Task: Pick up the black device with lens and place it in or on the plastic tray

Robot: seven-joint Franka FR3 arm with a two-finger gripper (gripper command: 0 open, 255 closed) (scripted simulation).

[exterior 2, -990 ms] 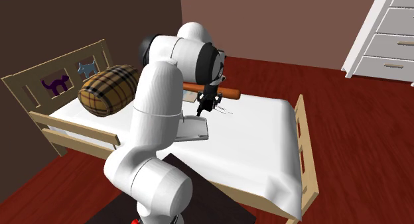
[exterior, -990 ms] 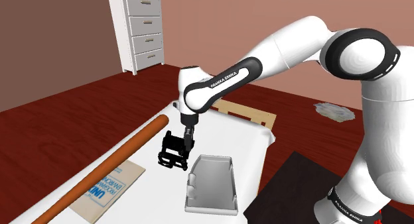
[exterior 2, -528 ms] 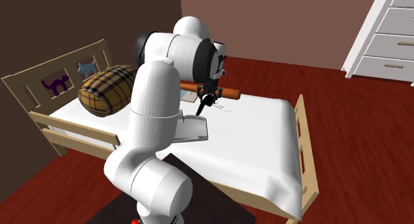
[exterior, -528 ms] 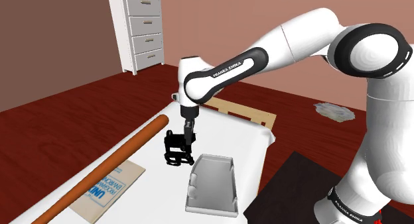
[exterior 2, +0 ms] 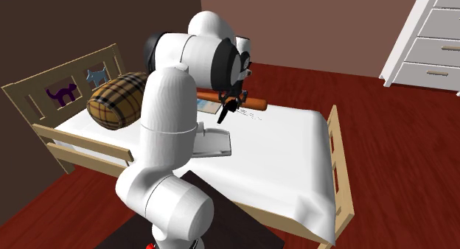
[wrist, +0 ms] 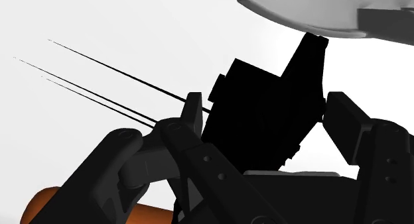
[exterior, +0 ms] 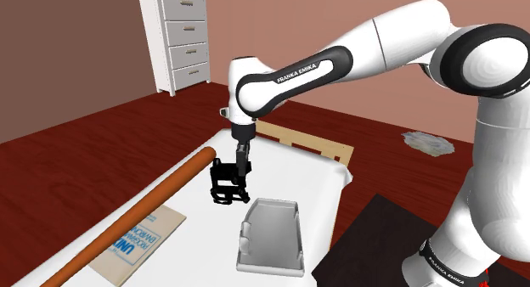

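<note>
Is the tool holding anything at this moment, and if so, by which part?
Yes. The tool is shut on the black device, its two fingers pressing opposite sides of the device's body, at its upper end.

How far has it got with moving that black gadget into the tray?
Grabbing looks done: the gripper clasps the black device, apparently lifted off the bed. It hangs beside the tray, not over it. Left: carry it across and let go.
</note>
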